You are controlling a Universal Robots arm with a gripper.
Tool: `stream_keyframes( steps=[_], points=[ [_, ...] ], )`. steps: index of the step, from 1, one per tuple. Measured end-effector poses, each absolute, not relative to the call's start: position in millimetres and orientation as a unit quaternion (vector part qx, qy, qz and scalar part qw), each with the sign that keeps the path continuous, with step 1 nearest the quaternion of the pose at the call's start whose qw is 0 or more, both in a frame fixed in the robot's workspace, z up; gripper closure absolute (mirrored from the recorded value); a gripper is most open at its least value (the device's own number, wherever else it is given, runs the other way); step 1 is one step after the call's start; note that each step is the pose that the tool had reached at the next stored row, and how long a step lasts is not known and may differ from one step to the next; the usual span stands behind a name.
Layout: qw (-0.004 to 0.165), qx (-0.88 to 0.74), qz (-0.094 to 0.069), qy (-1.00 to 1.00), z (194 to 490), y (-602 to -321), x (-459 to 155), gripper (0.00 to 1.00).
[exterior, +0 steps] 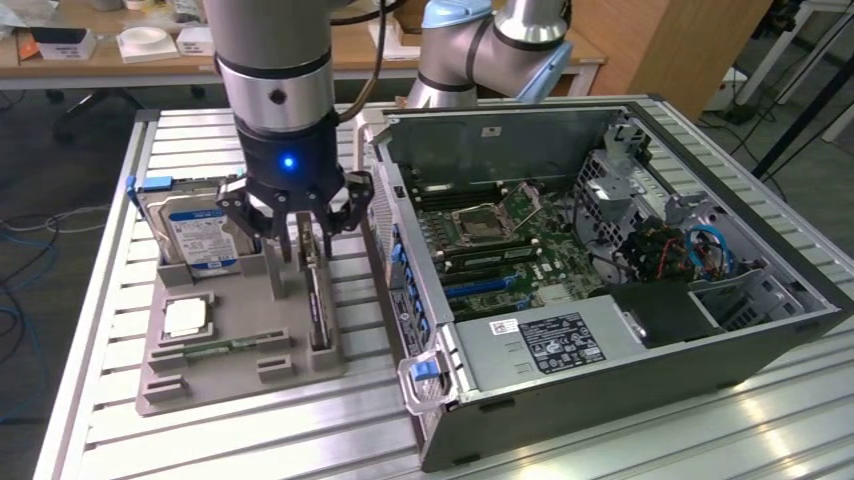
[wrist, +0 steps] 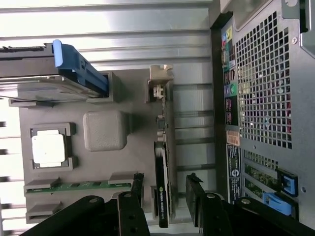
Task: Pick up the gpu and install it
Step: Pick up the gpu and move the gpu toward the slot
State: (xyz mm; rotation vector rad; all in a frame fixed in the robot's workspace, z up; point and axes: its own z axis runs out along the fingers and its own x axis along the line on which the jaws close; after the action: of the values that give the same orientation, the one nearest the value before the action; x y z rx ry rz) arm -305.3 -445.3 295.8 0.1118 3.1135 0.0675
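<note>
The gpu [exterior: 318, 305] stands on edge in a slot of the grey tray [exterior: 234, 345] on the desk [exterior: 667, 440], top edge exposed. The released pincer [exterior: 310, 232] straddles it, 1 finger on each side, not yet clamped.

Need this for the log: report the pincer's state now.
Pincer: open, one finger on each side of the gpu, not clamped on it.

Hard drive [exterior: 200, 240] upright in grey holder [exterior: 238, 305], perhaps a processor chip [exterior: 187, 318] beside it, open computer case [exterior: 667, 378] nearby.
</note>
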Motion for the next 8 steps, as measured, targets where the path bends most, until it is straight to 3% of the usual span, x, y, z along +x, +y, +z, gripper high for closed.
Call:
stream_keyframes(
  steps=[8],
  points=[
    [0.013,0.035,0.022,0.999,290.1,-448.5,-305.3,0.53]
  ],
)
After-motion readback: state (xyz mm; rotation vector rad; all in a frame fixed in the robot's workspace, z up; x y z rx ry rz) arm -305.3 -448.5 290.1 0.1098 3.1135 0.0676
